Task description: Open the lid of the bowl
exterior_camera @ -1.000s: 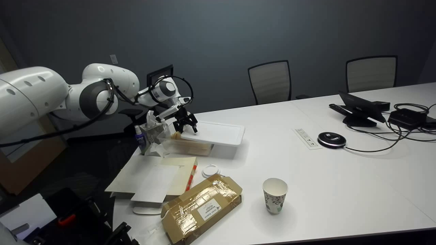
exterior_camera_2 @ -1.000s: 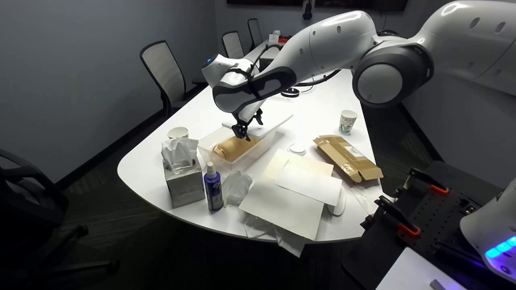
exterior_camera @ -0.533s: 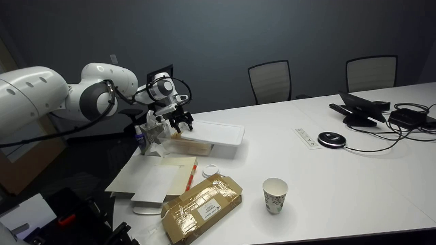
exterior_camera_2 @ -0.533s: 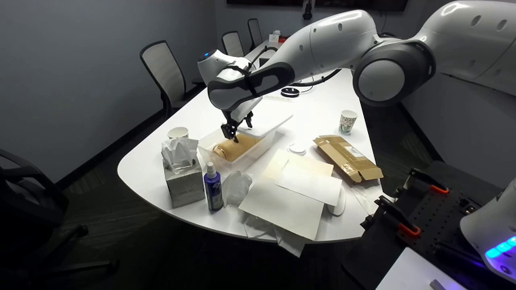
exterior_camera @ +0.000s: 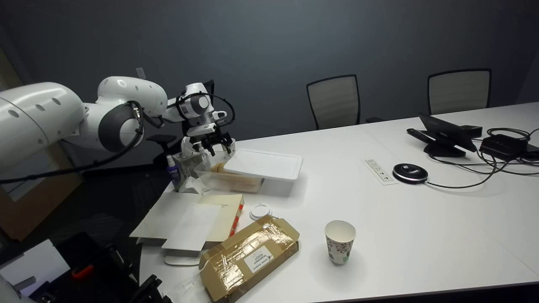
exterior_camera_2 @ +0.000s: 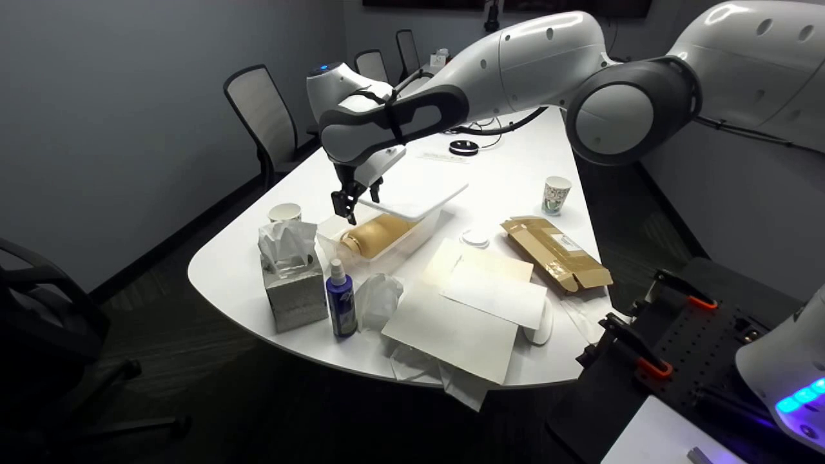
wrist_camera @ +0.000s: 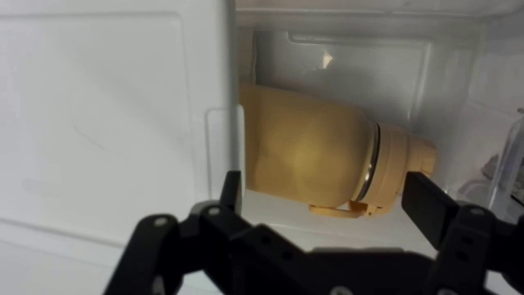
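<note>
The flat white lid (exterior_camera: 265,165) lies partly across the low translucent white bowl (exterior_camera: 206,180) and juts out past its right end in that exterior view. The lid also shows in the other outside angle (exterior_camera_2: 422,193), where the bowl's wall (exterior_camera_2: 407,245) is visible with its near end uncovered. In the wrist view the lid (wrist_camera: 110,114) fills the left and the uncovered bowl floor (wrist_camera: 368,65) the right. My gripper (wrist_camera: 323,180) is open and empty above the uncovered end. It is beside the lid's edge in both exterior views (exterior_camera: 221,151) (exterior_camera_2: 363,207).
A tan bottle (wrist_camera: 311,151) lies in the bowl. A tissue box (exterior_camera_2: 293,296), a blue spray bottle (exterior_camera_2: 341,303) and a paper cup (exterior_camera_2: 285,212) stand near the bowl. Papers (exterior_camera_2: 464,309) and a brown package (exterior_camera_2: 554,251) lie closer to the robot base.
My gripper has moved left in both exterior views, from over the lid to over the bowl's uncovered end, and a little up in one of them. The lid and bowl have not moved.
</note>
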